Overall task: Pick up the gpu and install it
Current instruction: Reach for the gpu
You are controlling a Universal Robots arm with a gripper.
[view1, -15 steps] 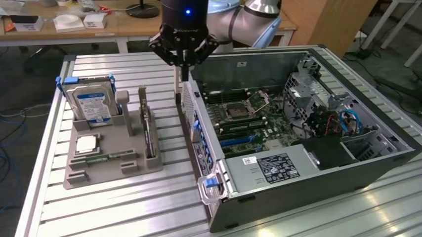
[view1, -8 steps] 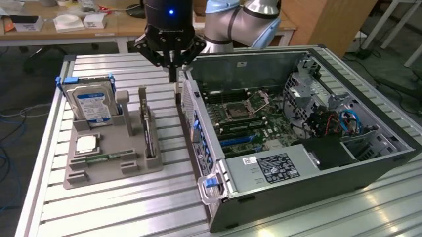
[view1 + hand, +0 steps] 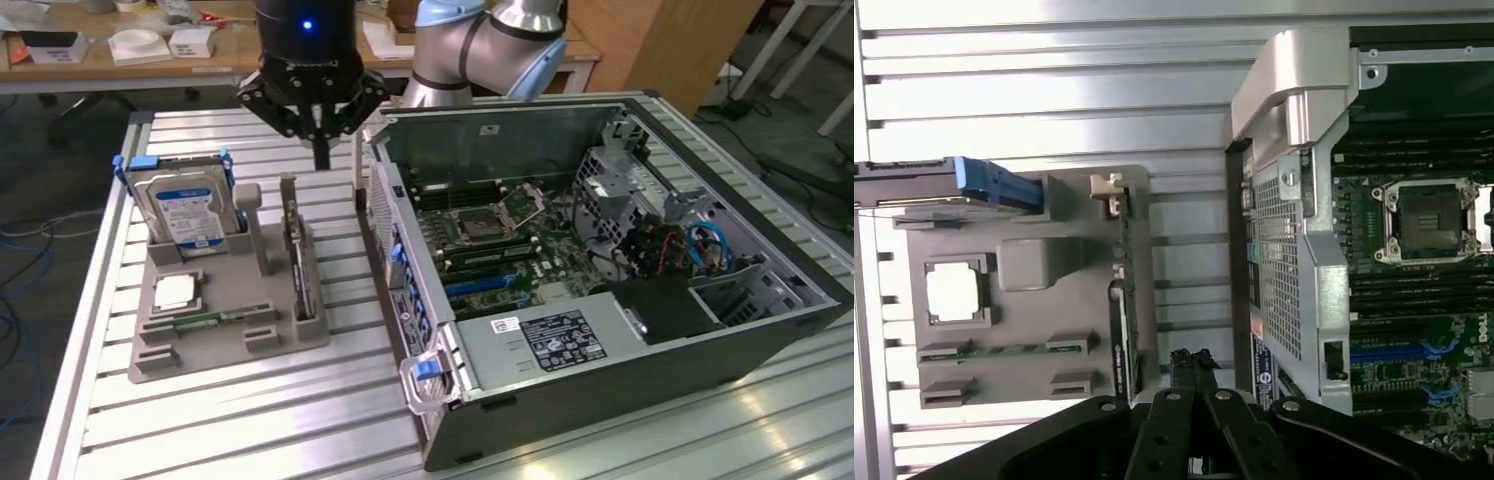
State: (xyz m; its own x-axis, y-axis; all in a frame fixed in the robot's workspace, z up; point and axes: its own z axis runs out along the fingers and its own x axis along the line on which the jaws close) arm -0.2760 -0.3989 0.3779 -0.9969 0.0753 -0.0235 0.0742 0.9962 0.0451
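Note:
The gpu point(image 3: 303, 268) is a thin dark card standing on edge in a slot along the grey holder point(image 3: 220, 350), on the side nearest the computer case. In the wrist view the gpu point(image 3: 1120, 310) shows as a narrow edge. My gripper point(image 3: 320, 160) hangs high above the table beside the holder, between the holder and the case, and higher than the gpu. Its fingers are shut together with nothing between them. The gripper point(image 3: 1194, 362) sits beside the gpu's edge in the wrist view.
A silver hard drive point(image 3: 184, 205) with a blue-white label stands at the holder's back. A processor chip point(image 3: 175, 291) and a green memory stick point(image 3: 207, 322) lie on the holder. The open computer case point(image 3: 507, 130) with its motherboard point(image 3: 507, 250) fills the exterior view's right.

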